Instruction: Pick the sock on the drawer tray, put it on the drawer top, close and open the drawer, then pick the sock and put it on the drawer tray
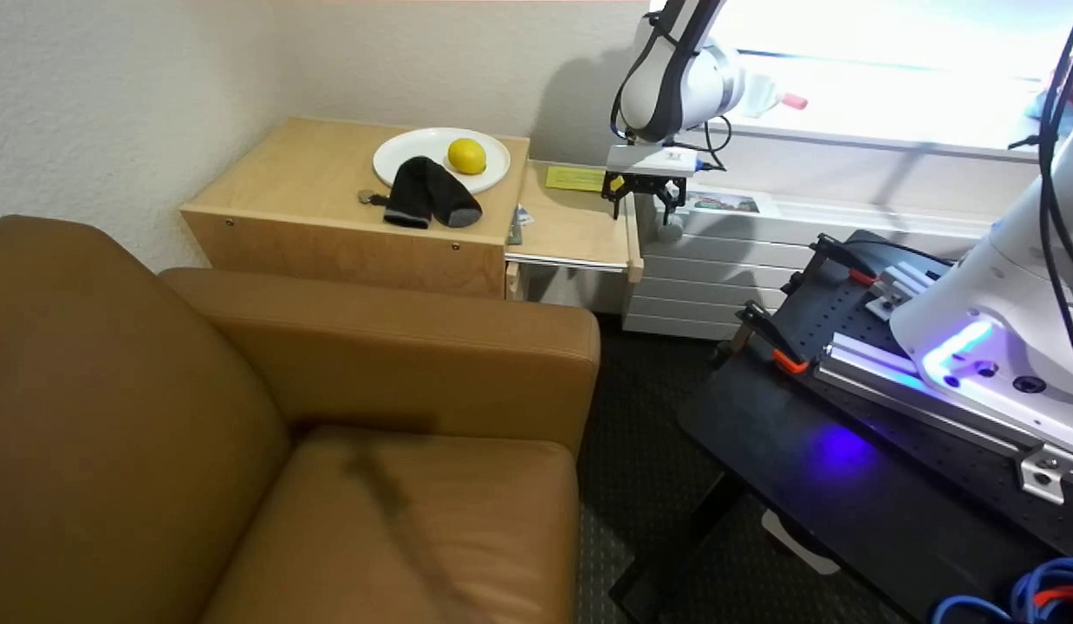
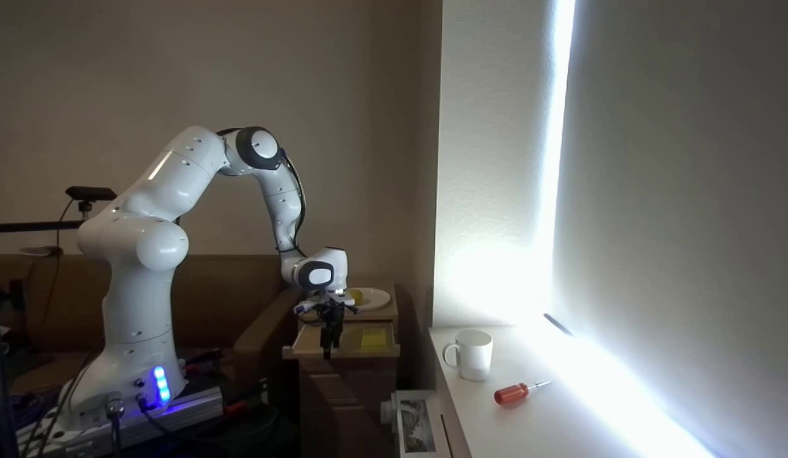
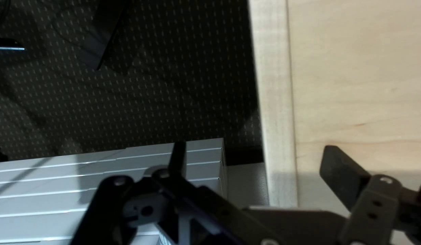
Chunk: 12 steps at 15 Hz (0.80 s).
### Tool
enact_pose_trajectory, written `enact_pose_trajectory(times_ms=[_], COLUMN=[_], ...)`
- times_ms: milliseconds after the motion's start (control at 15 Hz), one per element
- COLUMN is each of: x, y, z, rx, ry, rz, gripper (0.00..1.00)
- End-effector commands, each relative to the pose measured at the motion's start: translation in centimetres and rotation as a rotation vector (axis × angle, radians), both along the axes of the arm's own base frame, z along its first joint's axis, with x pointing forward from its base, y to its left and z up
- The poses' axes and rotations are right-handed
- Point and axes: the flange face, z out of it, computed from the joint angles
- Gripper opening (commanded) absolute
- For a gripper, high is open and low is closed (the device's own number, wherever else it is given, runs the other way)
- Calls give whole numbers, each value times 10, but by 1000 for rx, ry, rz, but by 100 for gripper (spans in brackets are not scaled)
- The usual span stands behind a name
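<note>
Sock [image 1: 424, 186] lies folded on the drawer top [image 1: 328, 165], its bend over the rim of the plate [image 1: 424, 143]. We expect a light, soft, limp load, unlikely to slip or break; we recommend pinching a raised fold near the bend. Farther out, the gripper [image 1: 642, 212] has its fingers [image 3: 343, 178] spread wide and holds nothing; they straddle the front edge of the drawer [image 3: 276, 102], gaps visible on both sides.

Sitting corner of a home or an office; which, cannot be told. Household evidence: couch [image 1: 372, 364], brown; carpet [image 3: 163, 92], flecked; cabinet [image 1: 320, 165], wooden, bearing a plate [image 1: 415, 140]; radiator [image 1: 710, 277], white, slatted; ledge [image 2: 508, 432] with a mug [image 2: 475, 359]. Lab evidence, same room: robot arm [image 2: 139, 286], mounted above a black table [image 1: 779, 459], with clamps [image 1: 788, 360] and a metal rail [image 1: 918, 397].
</note>
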Motion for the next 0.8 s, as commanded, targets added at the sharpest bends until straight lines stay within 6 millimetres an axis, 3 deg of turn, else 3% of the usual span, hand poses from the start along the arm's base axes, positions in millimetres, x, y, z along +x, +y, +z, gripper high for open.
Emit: enact_pose_trajectory(times_ms=[0,67,200,467,533,733], x=[-1,-12,-26,-26,1,1], y=[-2,-13,-26,-26,1,1], z=[-19,-42,-61,-59,0,0], rx=[-49,-68,-63,-56,0,0], ry=[94,131,128,131,0,0], rz=[5,-19,-42,-42,2,2], gripper=[100,100,100,100,100,100])
